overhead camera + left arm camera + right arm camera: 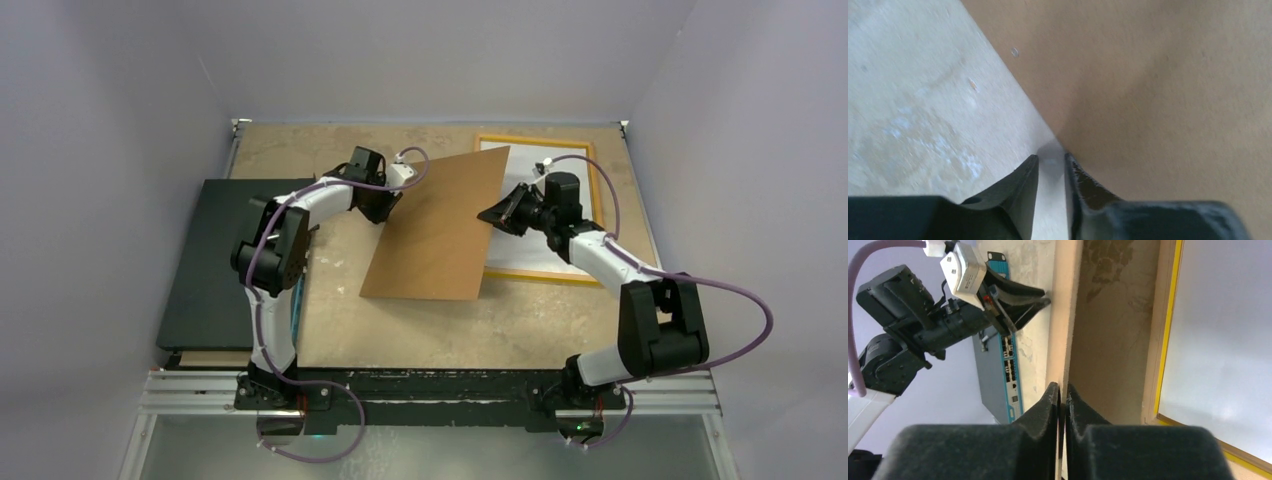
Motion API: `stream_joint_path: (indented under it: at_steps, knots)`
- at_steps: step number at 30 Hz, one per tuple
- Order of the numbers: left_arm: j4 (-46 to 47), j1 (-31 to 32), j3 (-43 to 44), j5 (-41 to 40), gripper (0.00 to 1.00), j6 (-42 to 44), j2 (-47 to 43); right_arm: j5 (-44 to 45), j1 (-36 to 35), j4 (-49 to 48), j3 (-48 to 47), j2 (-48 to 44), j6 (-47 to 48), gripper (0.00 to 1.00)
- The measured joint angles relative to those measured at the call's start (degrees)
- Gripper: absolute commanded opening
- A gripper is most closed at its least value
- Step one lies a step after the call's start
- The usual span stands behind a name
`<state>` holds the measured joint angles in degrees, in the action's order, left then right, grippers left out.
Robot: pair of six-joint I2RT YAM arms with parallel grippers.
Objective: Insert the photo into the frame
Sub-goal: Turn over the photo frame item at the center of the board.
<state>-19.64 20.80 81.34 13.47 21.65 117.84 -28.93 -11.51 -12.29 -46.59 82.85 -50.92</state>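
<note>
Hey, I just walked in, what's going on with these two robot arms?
The right arm holds a brown backing board, seemingly lifted and tilted over the table. The left gripper is slightly open beside one edge and the right gripper pinches the opposite edge. The yellow frame lies flat at the far right with a white sheet inside, likely the photo face down, though no print shows. A black panel lies on the left.

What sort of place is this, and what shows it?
Probably a robotics lab cell: left arm and right arm bolted to a metal rail, a worn plywood table, plain grey walls closing it in.
</note>
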Motion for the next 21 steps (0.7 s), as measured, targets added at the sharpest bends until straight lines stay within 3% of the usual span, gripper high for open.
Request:
stream_joint_path:
  at_steps: [4, 6, 8, 13, 16, 21]
  knots:
    - [-6.10, -0.04, -0.50, 0.22, 0.41, -0.07, -2.86, 0.04, -0.02, 1.81, -1.36, 0.00, -1.88, 0.00]
    - [-9.09, 0.31, -0.50, 0.76, 0.68, 0.02, -5.35, 0.44, -0.13, 2.86, -2.14, 0.00, -2.56, 0.00]
    - [-12.24, 0.52, -0.20, 2.25, 0.82, 1.51, -9.31, 1.05, -0.33, 4.52, -3.52, 0.00, -3.34, 0.00]
    - [-17.88, 2.99, 0.17, 5.99, 0.85, 6.75, -24.94, 4.07, -0.55, 6.91, -7.93, -0.13, -7.13, 0.00]
    - [-19.85, 9.38, -0.20, 5.33, 0.86, 11.13, -34.45, 6.03, -0.55, 6.71, -9.86, -0.15, -11.93, 0.00]
    - [-21.81, 19.43, -8.46, 2.56, 0.86, 19.08, -47.93, 7.69, -0.55, 5.05, -12.66, -0.15, -20.41, 0.00]
